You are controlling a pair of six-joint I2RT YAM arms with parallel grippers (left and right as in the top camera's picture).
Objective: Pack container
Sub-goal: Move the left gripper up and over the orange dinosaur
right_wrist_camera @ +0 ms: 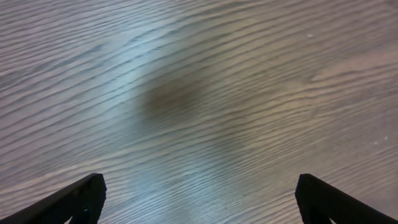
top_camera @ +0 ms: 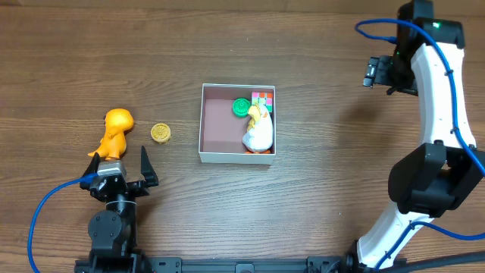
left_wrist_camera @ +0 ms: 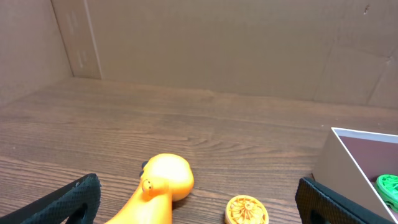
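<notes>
I am lining up my left hand on the orange toy animal, lying just ahead of it on the table. I should be centring its body between the fingers, avoiding the yellow disc nearby. Both hands are gaping wide, holding nothing; my right hand is hovering above the table, well apart. The container is sitting mid-table, toys lying along its right side.

Left end effector and right end effector spread wide.
</notes>
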